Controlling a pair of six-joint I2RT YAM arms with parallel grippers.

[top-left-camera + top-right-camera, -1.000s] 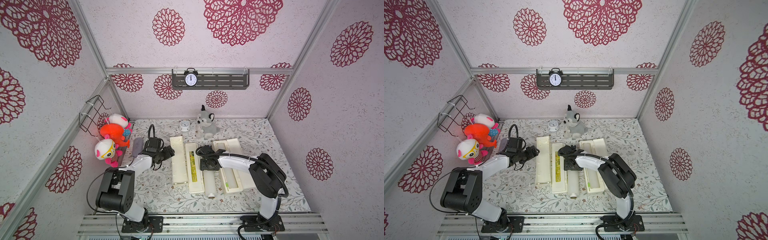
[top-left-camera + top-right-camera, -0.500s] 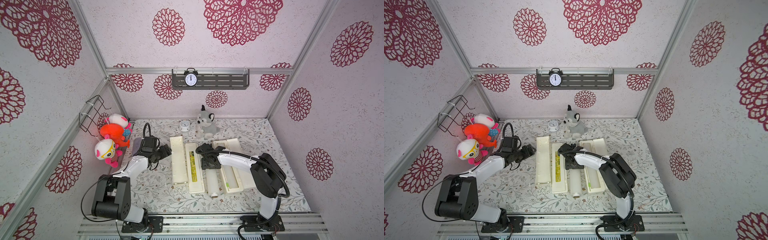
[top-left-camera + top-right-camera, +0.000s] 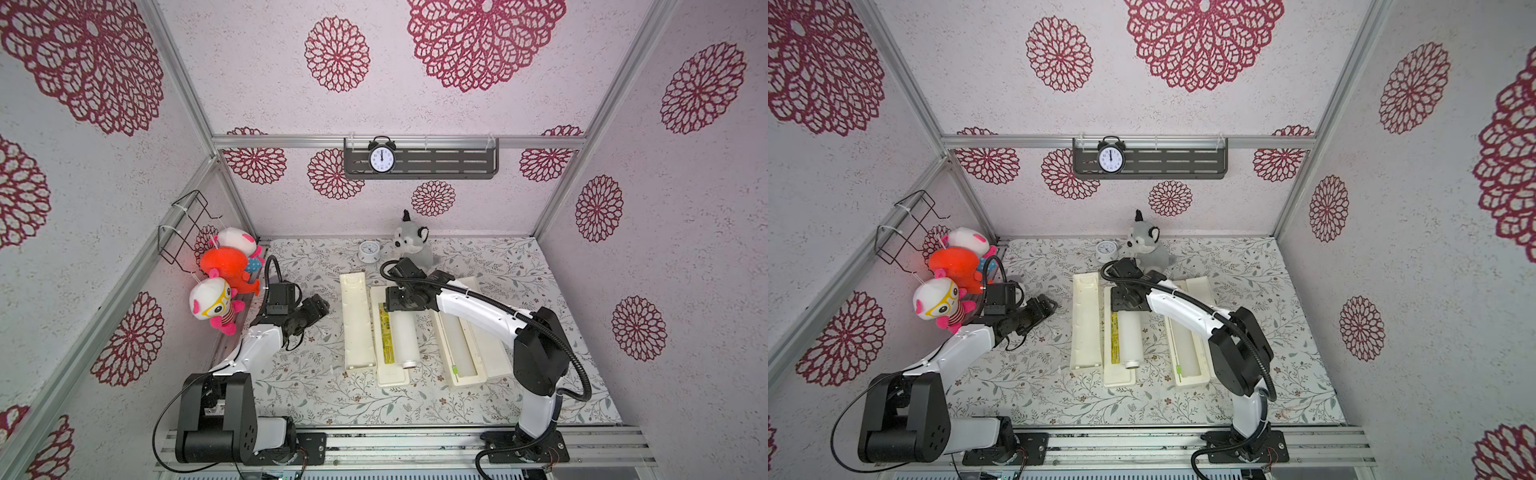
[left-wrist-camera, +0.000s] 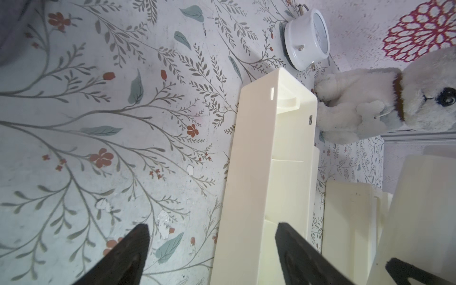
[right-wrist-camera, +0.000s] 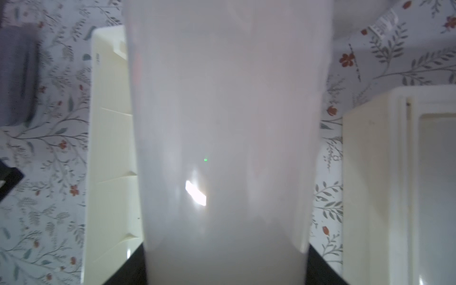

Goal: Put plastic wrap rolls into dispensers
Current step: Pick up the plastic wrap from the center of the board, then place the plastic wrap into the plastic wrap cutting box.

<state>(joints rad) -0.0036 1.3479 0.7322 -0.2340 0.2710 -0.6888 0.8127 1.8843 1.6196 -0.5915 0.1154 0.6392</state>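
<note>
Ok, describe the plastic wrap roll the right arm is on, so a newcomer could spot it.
Find the grey plush wolf at the back of the floral table. Just in front of it, the right end effector grips a glossy white roll held up over the box with the yellow-green label strip. Unlike the other roll, sunk inside its cream dispenser, this one shows a tan core end.

White arms (image 3: 473, 309), black joints (image 3: 538, 353), black cables (image 3: 584, 376)
</note>
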